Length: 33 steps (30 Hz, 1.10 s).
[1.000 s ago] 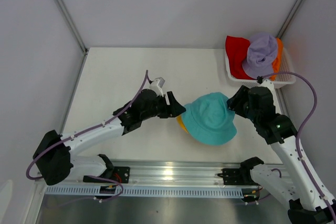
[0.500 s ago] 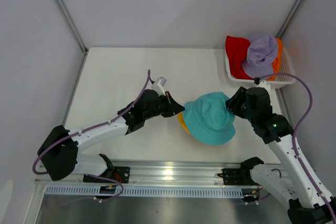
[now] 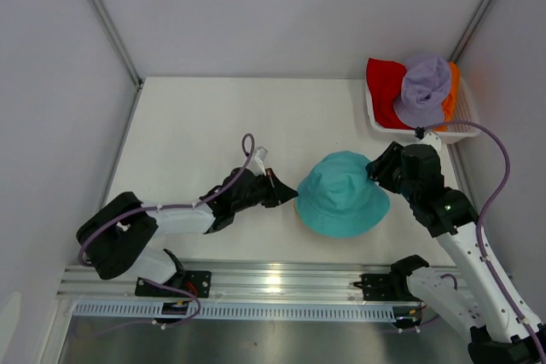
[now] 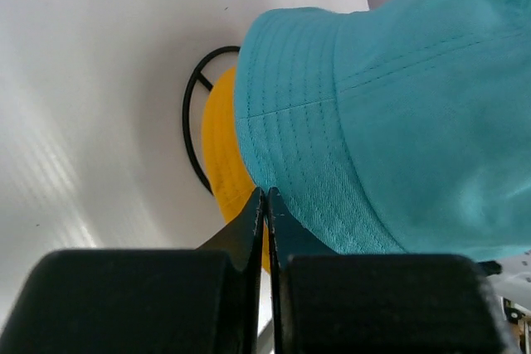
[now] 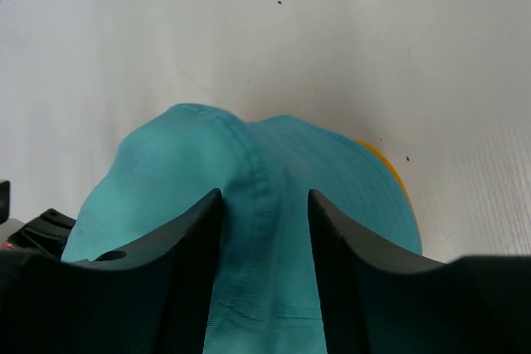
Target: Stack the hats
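A teal hat (image 3: 341, 198) lies over a yellow hat (image 4: 220, 155) on a black wire stand (image 4: 191, 113) in the middle of the table. My right gripper (image 5: 265, 196) reaches in from the right and has a raised fold of the teal hat's (image 5: 166, 180) crown between its parted fingers. On the left, my left gripper (image 4: 265, 192) is shut, its tips at the edge of the teal brim (image 4: 282, 138) with nothing seen between them. Red (image 3: 384, 83), lavender (image 3: 425, 87) and orange (image 3: 453, 83) hats sit in the basket.
A white mesh basket (image 3: 461, 130) stands at the back right corner, close behind my right arm. Grey walls close in the table on the left, back and right. A metal rail runs along the near edge.
My left gripper has shut and the left arm has dropped lower beside the brim. The teal hat has settled down over the yellow hat, hiding most of it from above.
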### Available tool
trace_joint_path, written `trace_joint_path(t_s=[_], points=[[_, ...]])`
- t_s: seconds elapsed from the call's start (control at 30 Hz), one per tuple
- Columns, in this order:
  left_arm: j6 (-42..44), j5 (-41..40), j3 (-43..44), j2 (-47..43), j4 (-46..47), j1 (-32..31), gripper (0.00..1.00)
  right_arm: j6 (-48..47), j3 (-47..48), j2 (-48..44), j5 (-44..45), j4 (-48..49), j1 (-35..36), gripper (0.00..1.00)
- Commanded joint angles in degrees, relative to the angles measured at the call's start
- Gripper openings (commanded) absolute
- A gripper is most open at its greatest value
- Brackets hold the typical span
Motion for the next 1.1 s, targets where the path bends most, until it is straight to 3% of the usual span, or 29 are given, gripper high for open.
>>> trace_joint_path(t_s=[0.0,0.23,0.37,0.43,0.47,0.53,0.57,0.67,0.73,0.77,0.8,0.9,1.07], points=[[3.01,-2.1,-4.18,3.09,9.07,0.22,0.01,1.42,-1.4,-0.85,0.25,1.42,-0.09,0.48],[6.27,-1.31,-3.3,3.28,10.13,-0.04,0.01,1.51,-1.93,-1.82,1.13,1.24,-0.01,0.49],[9.26,-0.08,-2.61,0.91,10.4,-0.3,0.08,0.98,-1.4,-1.99,3.67,-0.07,-0.44,0.66],[11.98,-0.78,-1.29,-1.46,7.26,-1.27,0.17,1.16,-0.79,-1.73,5.43,-2.35,-1.84,0.77],[13.21,-1.48,-0.59,-2.43,5.49,-1.71,0.19,1.07,-0.44,-1.64,5.52,-2.88,-2.81,0.87],[16.72,-4.8,1.52,-5.49,-0.03,-3.46,0.25,0.02,1.23,-1.12,4.21,-4.46,-6.74,0.96],[17.78,-5.78,2.57,-6.82,-1.63,-3.99,0.34,-0.59,2.02,-0.77,3.42,-4.9,-8.43,0.99],[21.3,-7.72,4.68,-12.88,-7.41,-4.35,0.46,-4.97,4.92,1.08,-2.55,-4.65,-16.59,0.99],[25.16,-12.36,6.8,-17.87,-11.47,-4.35,0.62,-7.01,8.33,4.31,-7.47,-3.95,-24.47,0.99],[26.56,-14.13,8.63,-19.39,-16.54,-4.35,0.76,-9.02,9.57,5.64,-9.75,-3.33,-27.05,0.99],[29.01,-16.06,11.26,-20.71,-19.46,-4.17,0.81,-10.0,10.8,7.04,-16.04,-2.37,-29.51,0.99],[34.11,-17.92,18.9,-23.53,-29.37,-2.33,0.97,-11.85,16.34,14.6,-22.59,1.67,-36.47,0.99],[39.31,-20.02,31.04,-22.3,-42.41,-0.92,0.99,-14.74,25.22,28.03,-16.99,9.14,-38.24,1.0]])
